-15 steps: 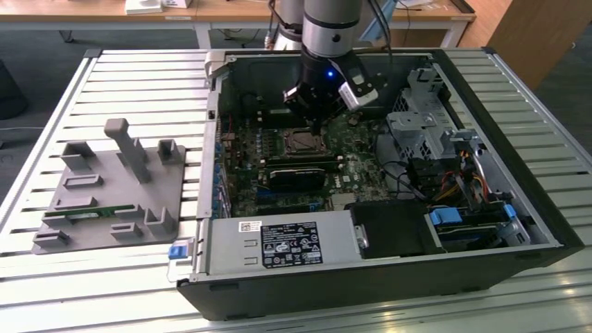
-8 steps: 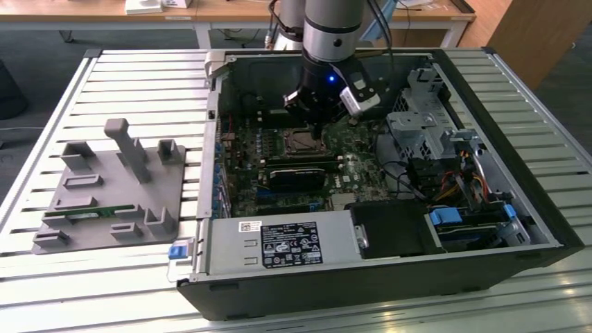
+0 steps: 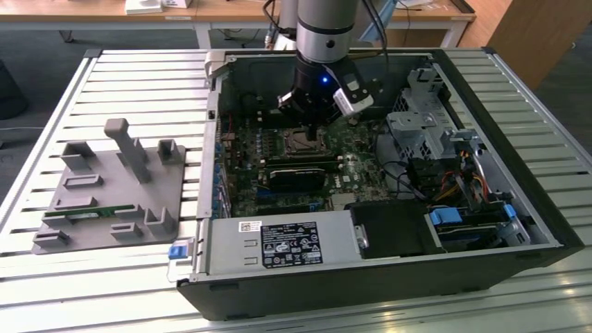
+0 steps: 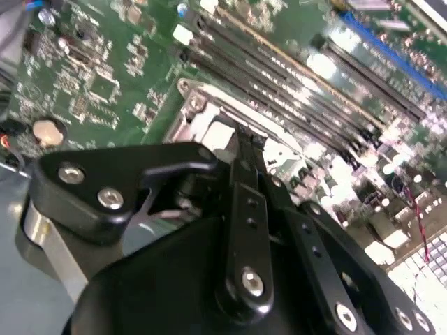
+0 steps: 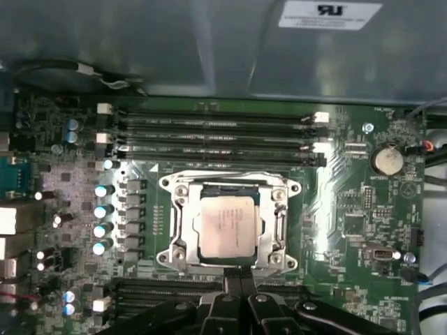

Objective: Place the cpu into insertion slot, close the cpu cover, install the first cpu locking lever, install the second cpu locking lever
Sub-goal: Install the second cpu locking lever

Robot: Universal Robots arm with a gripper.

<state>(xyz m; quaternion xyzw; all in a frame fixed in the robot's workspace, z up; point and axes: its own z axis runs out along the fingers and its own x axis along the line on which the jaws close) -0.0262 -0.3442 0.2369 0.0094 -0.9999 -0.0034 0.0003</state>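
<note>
The cpu (image 5: 225,222), a pale silvery square, lies flat in the insertion slot (image 5: 171,257) on the green board. The cpu cover (image 5: 279,225), a silvery frame, lies down around it with the chip showing through its window. My gripper (image 5: 239,279) hovers just beside one edge of the socket, fingers shut together with nothing visible between them. In the exterior view the gripper (image 3: 310,119) hangs low inside the open computer case, right over the socket (image 3: 303,142). The second wrist view shows the shut gripper (image 4: 241,139) close above the socket's metal rim (image 4: 199,115).
Long memory slots (image 5: 209,132) run along the socket's far side, and blue-topped capacitors (image 5: 103,209) and a coin battery (image 5: 385,159) flank it. A drive cage (image 3: 425,132) and cables crowd the exterior view's right. A grey fixture (image 3: 111,187) sits outside the case at the left.
</note>
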